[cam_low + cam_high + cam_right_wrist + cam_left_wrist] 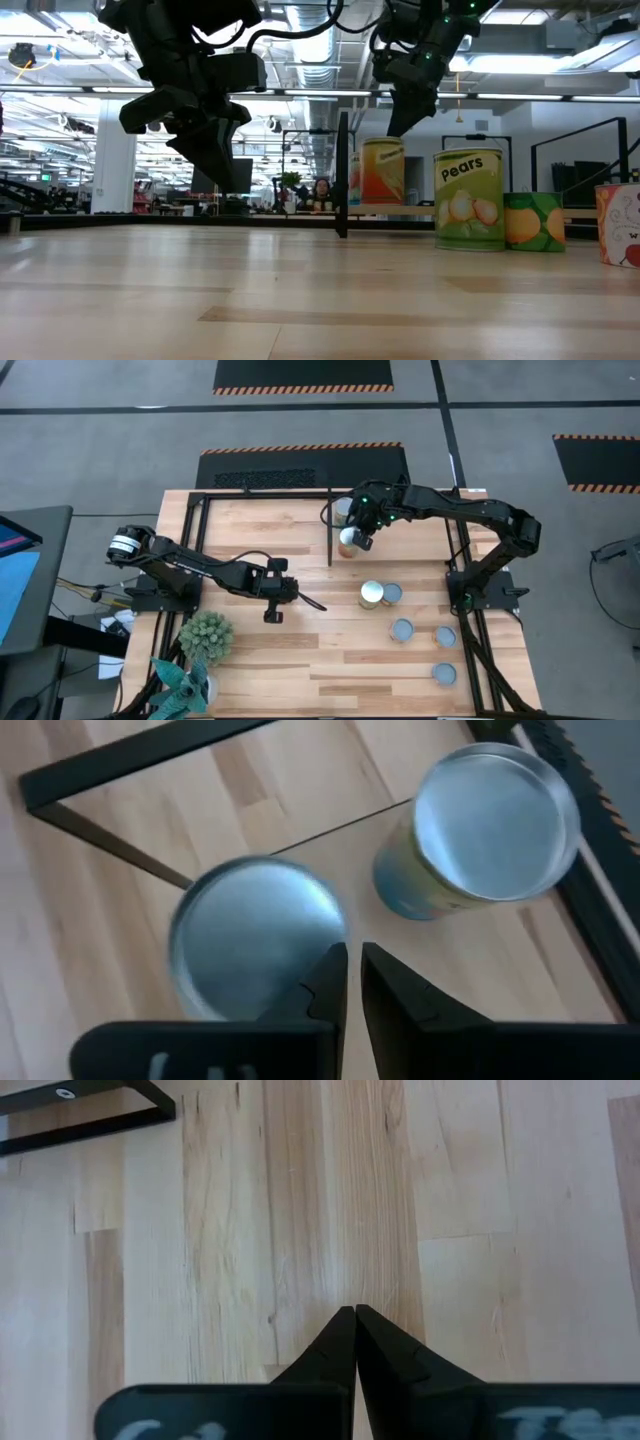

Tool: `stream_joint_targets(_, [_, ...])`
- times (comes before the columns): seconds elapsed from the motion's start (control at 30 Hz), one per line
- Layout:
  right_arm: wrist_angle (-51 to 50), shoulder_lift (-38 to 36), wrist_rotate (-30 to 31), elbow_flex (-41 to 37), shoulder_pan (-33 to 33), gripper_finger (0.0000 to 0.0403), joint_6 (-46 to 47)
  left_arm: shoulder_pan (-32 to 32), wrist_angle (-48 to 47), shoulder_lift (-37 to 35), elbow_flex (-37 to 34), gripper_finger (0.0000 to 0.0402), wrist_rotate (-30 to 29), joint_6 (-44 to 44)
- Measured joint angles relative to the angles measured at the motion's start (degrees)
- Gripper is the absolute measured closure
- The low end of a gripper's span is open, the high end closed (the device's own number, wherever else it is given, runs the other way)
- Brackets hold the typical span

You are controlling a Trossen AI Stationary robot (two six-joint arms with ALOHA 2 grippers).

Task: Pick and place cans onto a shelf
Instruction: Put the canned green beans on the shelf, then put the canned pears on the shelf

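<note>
**Right gripper over a can just inside the shelf**

At the far side of the table, inside the shelf [330, 495] beside its divider bar, the right gripper [362, 540] hangs over a can [349, 541] standing upright, with a second can [343, 510] just beyond it near the back rail. The wrist view puts the near can [255, 935] below and slightly to one side of the fingertips, its round top facing straight up at the camera, so its long axis runs vertical and in line with the gripper's approach. The jaws stand only a narrow slit apart and have nothing between them; the can sits clear beneath them, apparently set down. The right arm is by far the nearer to the five cans left on the open table [300, 660]: a pair touching [379, 595] and three single ones toward the right front.

The left gripper [318, 605] waits mid-table, jaws pressed together and empty, over bare wood.

The low view alone shows labels and height: the shelf can [382, 172] sits raised on the shelf board, and a Pears can [469, 200] stands nearer. The high view alone shows how the cans are spread.
</note>
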Motion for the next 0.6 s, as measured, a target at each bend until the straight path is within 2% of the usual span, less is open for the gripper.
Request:
stream_joint_targets(0.17, [-0.3, 0.0, 3.7, 0.0, 0.0, 0.0344, -0.1, 0.0, 0.0, 0.0, 0.0, 0.0401, 0.0, -0.2])
stream_joint_targets(0.37, [-2.4, -0.7, 4.9, 0.1, -0.3, 0.0344, 0.0, 0.0, 0.0, 0.0, 0.0, 0.0401, 0.4, -0.6])
stream_joint_targets(0.6, [-20.0, -0.5, 5.0, 0.1, 0.7, 0.0344, 6.0, 0.0, -0.1, 0.0, 0.0, 0.0401, 0.5, -1.0])
